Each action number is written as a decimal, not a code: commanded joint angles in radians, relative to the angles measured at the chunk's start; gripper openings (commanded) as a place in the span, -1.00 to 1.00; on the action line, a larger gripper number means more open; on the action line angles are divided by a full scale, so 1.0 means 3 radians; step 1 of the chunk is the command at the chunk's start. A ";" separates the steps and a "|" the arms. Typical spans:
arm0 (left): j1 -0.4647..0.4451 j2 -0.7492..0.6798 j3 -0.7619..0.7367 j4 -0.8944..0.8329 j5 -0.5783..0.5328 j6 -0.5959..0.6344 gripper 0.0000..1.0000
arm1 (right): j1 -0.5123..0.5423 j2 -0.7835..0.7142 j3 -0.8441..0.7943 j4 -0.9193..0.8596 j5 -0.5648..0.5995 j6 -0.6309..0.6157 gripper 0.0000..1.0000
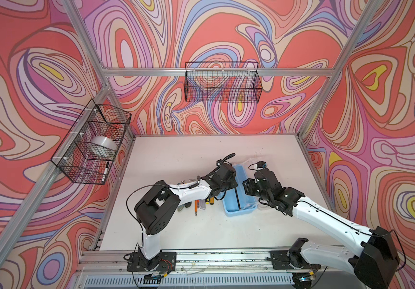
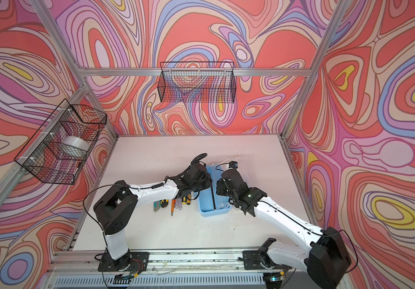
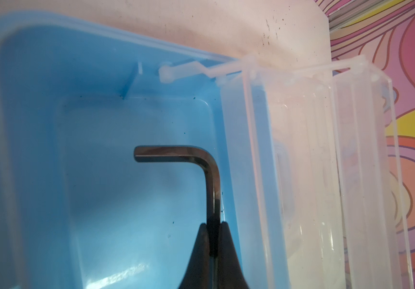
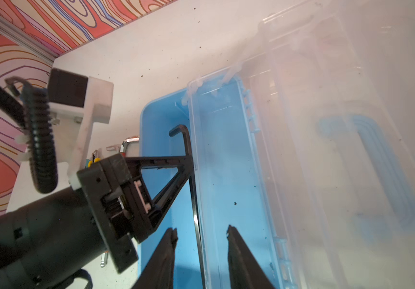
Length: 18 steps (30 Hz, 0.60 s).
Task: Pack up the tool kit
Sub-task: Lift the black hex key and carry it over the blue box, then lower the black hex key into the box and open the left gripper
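**Top views:** 1 box sits open on the counter, right of centre, with both arms reaching over it. 1 black hex key runs lengthwise inside it; I see nothing else in there. Loose tools lie in a row on the counter just left of the box, partly under the left arm. They include knives, screwdrivers and an orange stick, at least six in all; exact count can't be told. There are 2 wire baskets: a side basket holding 1 tape roll and 1 marker, and a back basket.

**Left wrist:** The left fingers are closed tight on the hex key. They grip the long leg, and the bent end points into the box, close to the wall on the lid side. Can't tell whether the key touches the floor. 1 clear lid is swung open beside it.

**Right wrist:** The right fingers stand apart, clamping nothing I can see. They straddle the box edge where the lid hinges, and the key shaft runs between them. 1 blue handle shows through the lid.

**Step:** Judging by this, the first tool is being put in and packing has barely begun. The next move calls for setting the key flat, letting go of it, lifting clear of the wall and lid, then going for the row.
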 commanded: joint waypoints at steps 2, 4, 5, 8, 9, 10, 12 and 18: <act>-0.0003 0.0141 0.0283 -0.0199 -0.0087 0.0101 -1.00 | -0.0023 -0.0040 -0.0062 -0.0008 0.0050 -0.0066 -0.27; 0.0002 0.0214 0.0393 -0.0300 -0.0123 0.0168 -1.00 | -0.0024 -0.0056 -0.0086 -0.0008 0.0072 -0.0074 -0.27; 0.0011 0.0245 0.0425 -0.0315 -0.0117 0.0187 -1.00 | -0.0028 -0.0068 -0.0106 -0.0008 0.0080 -0.0076 -0.27; 0.0026 0.0317 0.0496 -0.0360 -0.0103 0.0245 -1.00 | -0.0034 -0.0117 -0.0147 -0.0019 0.0085 -0.0058 -0.27; 0.0040 0.0348 0.0537 -0.0402 -0.0084 0.0276 -1.00 | -0.0038 -0.0131 -0.0158 -0.0019 0.0089 -0.0057 -0.27; 0.0050 0.0376 0.0573 -0.0428 -0.0062 0.0312 -1.00 | -0.0039 -0.0147 -0.0165 -0.0022 0.0087 -0.0053 -0.27; 0.0083 0.0425 0.0647 -0.0518 -0.0004 0.0368 -1.00 | -0.0039 -0.0158 -0.0172 -0.0029 0.0084 -0.0053 -0.27; 0.0142 0.0486 0.0762 -0.0676 0.0096 0.0493 -0.85 | -0.0042 -0.0158 -0.0173 -0.0044 0.0083 -0.0040 -0.26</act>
